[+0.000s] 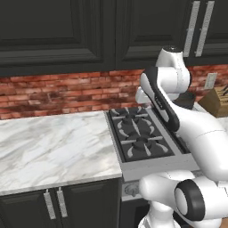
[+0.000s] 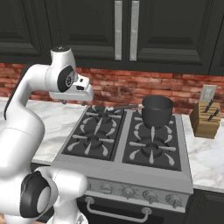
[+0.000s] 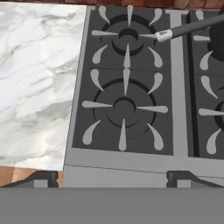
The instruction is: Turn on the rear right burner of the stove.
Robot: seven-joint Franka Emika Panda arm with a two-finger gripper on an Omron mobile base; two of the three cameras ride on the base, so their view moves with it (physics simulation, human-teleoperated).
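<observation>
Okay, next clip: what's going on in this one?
A white Franka arm holds its gripper in the air above the left side of the stainless-steel gas stove, empty and touching nothing. A dark grey saucepan sits on the rear right burner, its long handle reaching over the rear left burner. The round silver front knobs are untouched, so the burner has not been turned on. A wooden knife block stands on the marble counter nearby.

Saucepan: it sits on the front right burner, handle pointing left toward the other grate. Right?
Not quite. The right base view shows the saucepan on the rear right burner of the stove, not the front one. Its handle does point left toward the other grate.
</observation>
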